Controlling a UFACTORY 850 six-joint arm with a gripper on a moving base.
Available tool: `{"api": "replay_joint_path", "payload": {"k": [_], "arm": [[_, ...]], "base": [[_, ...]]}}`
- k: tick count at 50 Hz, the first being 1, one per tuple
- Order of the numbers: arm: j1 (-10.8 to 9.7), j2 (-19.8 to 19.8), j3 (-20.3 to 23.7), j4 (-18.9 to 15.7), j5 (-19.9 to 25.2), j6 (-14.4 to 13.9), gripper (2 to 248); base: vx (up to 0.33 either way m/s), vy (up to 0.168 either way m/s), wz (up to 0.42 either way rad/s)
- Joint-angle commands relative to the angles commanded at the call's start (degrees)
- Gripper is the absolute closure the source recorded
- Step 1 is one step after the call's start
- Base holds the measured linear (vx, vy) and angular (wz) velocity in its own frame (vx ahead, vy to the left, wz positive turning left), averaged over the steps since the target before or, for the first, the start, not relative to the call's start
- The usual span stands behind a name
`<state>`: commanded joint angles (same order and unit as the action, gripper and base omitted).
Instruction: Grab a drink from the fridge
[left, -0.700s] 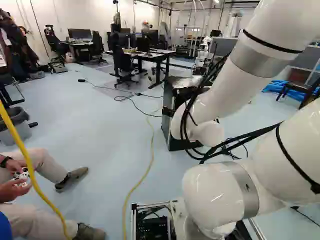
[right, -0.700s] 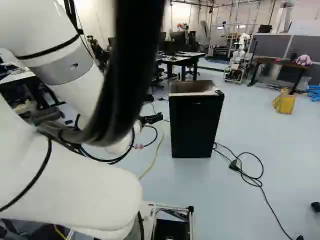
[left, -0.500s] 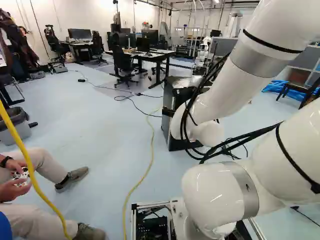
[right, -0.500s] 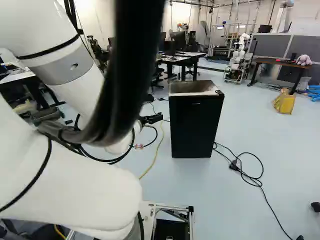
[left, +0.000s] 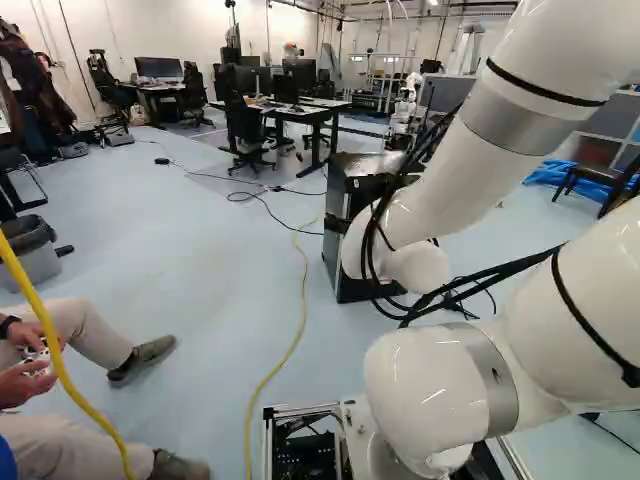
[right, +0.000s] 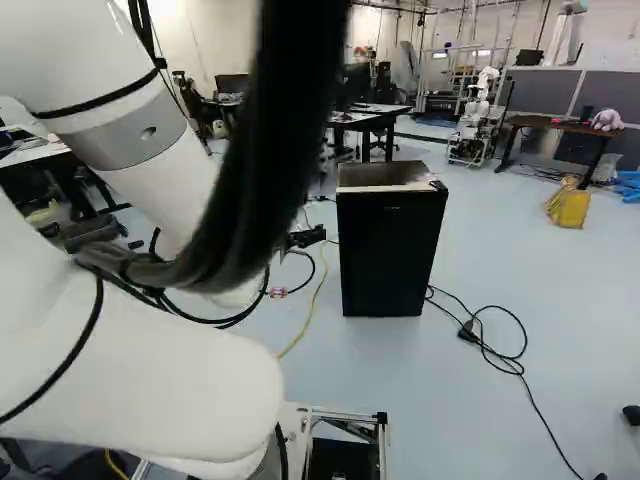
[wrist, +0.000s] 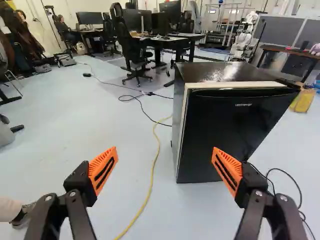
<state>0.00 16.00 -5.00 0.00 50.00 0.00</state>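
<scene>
On the pale blue floor (wrist: 100, 110), ahead of the hand, stands a black, box-shaped fridge (wrist: 227, 130) with a glossy top and a light strip along the upper edge of its front. Its door is closed, so whatever drink it may hold is hidden. Dark and two-fingered with ribbed orange pads (wrist: 103, 171), the hand (right: 308, 237) is released, its fingers spread wide with nothing between them; the fridge is nearer the line of one finger than the other. Bent over the floor, the glossy white arm (left: 440, 190) carries thin black cables along its side. One long yellow cable (wrist: 152, 170) runs from the floor's near edge up to beside the fridge, while a loose black cable with a plug (right: 468, 331) curls at the fridge's right in the right base view. Toward the floor's far edge are a black office chair (wrist: 132, 45), a yellow container (right: 570, 205) and another robot (right: 478, 130), white and jointed.
</scene>
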Motion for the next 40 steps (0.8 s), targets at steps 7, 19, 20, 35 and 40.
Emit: {"api": "replay_joint_path", "payload": {"k": [7,19,20,35,40], "arm": [[0.0,0.0,0.0,0.0,0.0,0.0,3],[0.0,0.0,0.0,0.0,0.0,0.0,3],[0.0,0.0,0.0,0.0,0.0,0.0,3],[0.0,0.0,0.0,0.0,0.0,0.0,3],[0.0,0.0,0.0,0.0,0.0,0.0,3]], "base": [[0.0,0.0,0.0],[0.022,-0.001,-0.002],[0.038,-0.004,0.0],[0.048,0.0,-0.001],[0.051,0.0,-0.001]]}}
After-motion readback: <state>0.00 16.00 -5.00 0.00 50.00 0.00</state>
